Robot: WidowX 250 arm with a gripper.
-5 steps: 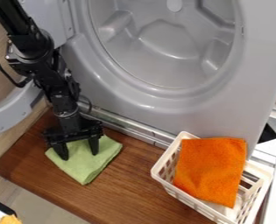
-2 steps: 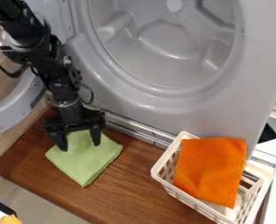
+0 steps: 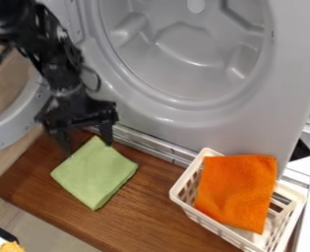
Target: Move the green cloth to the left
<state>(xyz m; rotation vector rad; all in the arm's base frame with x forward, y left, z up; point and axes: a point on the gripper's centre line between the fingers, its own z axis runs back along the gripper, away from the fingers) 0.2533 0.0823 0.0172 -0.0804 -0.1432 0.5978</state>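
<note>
The black two-finger gripper stands wide open above the upper corner of the folded, pale green fabric cloth, holding nothing. The cloth lies flat on the brown wooden board, left of the cream perforated plastic basket bearing an orange cloth.

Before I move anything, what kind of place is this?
It looks like a toy laundry corner: a grey washer-like front with a round opening, a white basket holding an orange cloth, and a green cloth.
</note>
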